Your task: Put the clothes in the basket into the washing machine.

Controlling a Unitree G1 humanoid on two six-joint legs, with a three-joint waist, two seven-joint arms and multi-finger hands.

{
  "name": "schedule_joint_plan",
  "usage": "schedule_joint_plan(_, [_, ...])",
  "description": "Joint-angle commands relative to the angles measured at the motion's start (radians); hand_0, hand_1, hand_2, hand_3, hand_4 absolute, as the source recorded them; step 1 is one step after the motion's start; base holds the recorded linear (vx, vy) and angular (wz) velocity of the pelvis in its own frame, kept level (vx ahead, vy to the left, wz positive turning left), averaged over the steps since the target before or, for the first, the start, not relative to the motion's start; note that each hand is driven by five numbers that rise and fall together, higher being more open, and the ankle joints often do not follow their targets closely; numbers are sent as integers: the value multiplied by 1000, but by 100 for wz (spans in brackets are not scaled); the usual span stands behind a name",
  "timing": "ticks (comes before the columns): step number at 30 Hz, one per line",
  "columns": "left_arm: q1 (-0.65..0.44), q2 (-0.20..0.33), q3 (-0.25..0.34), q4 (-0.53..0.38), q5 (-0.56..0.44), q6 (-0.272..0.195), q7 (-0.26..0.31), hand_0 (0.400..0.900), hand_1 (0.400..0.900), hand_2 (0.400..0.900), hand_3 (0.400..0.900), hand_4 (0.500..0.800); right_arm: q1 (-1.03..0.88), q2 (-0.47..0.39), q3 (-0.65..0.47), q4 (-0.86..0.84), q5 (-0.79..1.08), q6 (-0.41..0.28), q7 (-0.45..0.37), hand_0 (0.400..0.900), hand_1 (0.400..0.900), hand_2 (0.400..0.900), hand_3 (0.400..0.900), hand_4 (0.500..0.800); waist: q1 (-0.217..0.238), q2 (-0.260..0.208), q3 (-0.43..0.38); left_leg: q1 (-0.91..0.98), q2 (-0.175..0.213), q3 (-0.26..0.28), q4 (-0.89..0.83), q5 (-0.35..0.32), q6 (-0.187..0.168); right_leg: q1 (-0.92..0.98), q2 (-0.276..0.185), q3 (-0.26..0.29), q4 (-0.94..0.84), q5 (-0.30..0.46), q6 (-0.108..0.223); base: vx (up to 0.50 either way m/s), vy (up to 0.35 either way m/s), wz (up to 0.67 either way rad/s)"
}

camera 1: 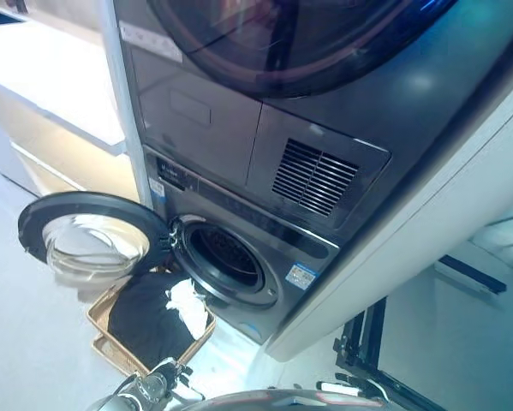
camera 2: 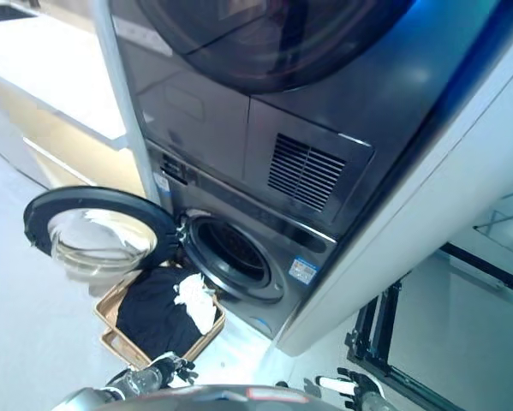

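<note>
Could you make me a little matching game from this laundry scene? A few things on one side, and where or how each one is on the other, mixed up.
Things:
1. washer door
2. basket
3. black clothes
4. vent grille

Places or states:
A. on the panel above the drum opening
B. swung wide open to the left
C. on the floor in front of the washer, under the door
D. piled in the basket with a white piece on top

Pairs: 1-B, 2-C, 3-D, 4-A
</note>
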Motion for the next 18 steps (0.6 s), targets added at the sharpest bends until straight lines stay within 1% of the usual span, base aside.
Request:
schedule_joint_plan(1, [-151, 7, -59, 35, 175, -14, 17, 900, 900, 900, 900, 800, -65, -130, -39, 70, 28, -9, -13, 900, 900, 900, 900, 800, -30, 43, 26, -48, -19, -29, 11, -76, 55, -23, -51, 41, 45, 55, 45, 50, -36, -4])
schedule_joint_plan(2, [-184, 12, -85, 28, 203, -12, 20, 900, 900, 900, 900, 800, -64, -145, -54, 61, 39, -9, -11, 900, 900, 900, 900, 800, -40, 47, 36, -57, -12, -24, 19, -77, 53, -41, -46, 46, 52, 49, 42, -6, -70, 7])
schedule_joint_plan(3, [-229, 25, -124, 14, 243, -14, 31, 900, 900, 900, 900, 800, -63, -165, -67, 52, 50, -10, -12, 900, 900, 900, 900, 800, -54, 49, 59, -83, -1, -20, 50, -83, 51, -69, -43, 50, 63, 41, 37, -123, -74, 15])
schedule_joint_plan(5, [-329, 39, -168, -14, 254, -18, 60, 900, 900, 900, 900, 800, -84, -199, -87, 31, 87, -16, -23, 900, 900, 900, 900, 800, -80, 50, 130, -201, 22, -29, 170, -99, 46, -153, -40, 55, 104, 29, 18, -300, -91, 31])
schedule_joint_plan(7, [-446, 73, -202, -27, 260, -15, 90, 900, 900, 900, 900, 800, -104, -251, -118, 20, 126, -25, -36, 900, 900, 900, 900, 800, -101, 53, 207, -339, 39, -53, 263, -91, 40, -248, -31, 47, 159, 27, 0, -358, -91, 30])
schedule_joint_plan(8, [-492, 85, -223, -27, 274, -16, 102, 900, 900, 900, 900, 800, -117, -267, -129, 20, 136, -26, -45, 900, 900, 900, 900, 800, -107, 60, 225, -388, 46, -63, 286, -86, 37, -284, -29, 37, 177, 28, -4, -217, -83, 21])
schedule_joint_plan(9, [-534, 102, -229, -18, 291, -10, 116, 900, 900, 900, 900, 800, -117, -291, -151, 23, 148, -29, -49, 900, 900, 900, 900, 800, -116, 69, 234, -430, 52, -72, 300, -82, 34, -318, -25, 29, 187, 28, -7, -35, -75, 13])
schedule_joint_plan(10, [-565, 121, -235, -15, 303, -10, 127, 900, 900, 900, 900, 800, -116, -302, -160, 28, 159, -32, -56, 900, 900, 900, 900, 800, -120, 83, 246, -451, 61, -88, 314, -103, 22, -336, -21, 35, 203, 5, 1, -56, -77, 12])
schedule_joint_plan(11, [-593, 135, -240, -17, 308, -11, 132, 900, 900, 900, 900, 800, -125, -308, -164, 32, 166, -33, -60, 900, 900, 900, 900, 800, -123, 86, 252, -488, 63, -83, 320, -74, 27, -360, -26, 25, 197, 25, -11, 42, -50, -1])
schedule_joint_plan(12, [-617, 152, -248, -21, 325, -17, 151, 900, 900, 900, 900, 800, -130, -310, -166, 32, 180, -37, -69, 900, 900, 900, 900, 800, -125, 100, 258, -499, 70, -98, 322, -98, 14, -372, -19, 28, 210, -2, -1, -36, -31, -8])
schedule_joint_plan(15, [-696, 198, -281, -16, 364, -18, 182, 900, 900, 900, 900, 800, -142, -327, -181, 25, 213, -52, -80, 900, 900, 900, 900, 800, -145, 113, 291, -571, 83, -97, 356, -102, 11, -451, -10, 43, 239, -9, -10, -30, -18, -20])
schedule_joint_plan(18, [-754, 232, -313, -9, 422, -11, 213, 900, 900, 900, 900, 800, -152, -350, -201, 21, 247, -69, -89, 900, 900, 900, 900, 800, -162, 127, 308, -641, 97, -97, 395, -114, 10, -520, -7, 51, 268, -23, -17, -26, -16, -19])
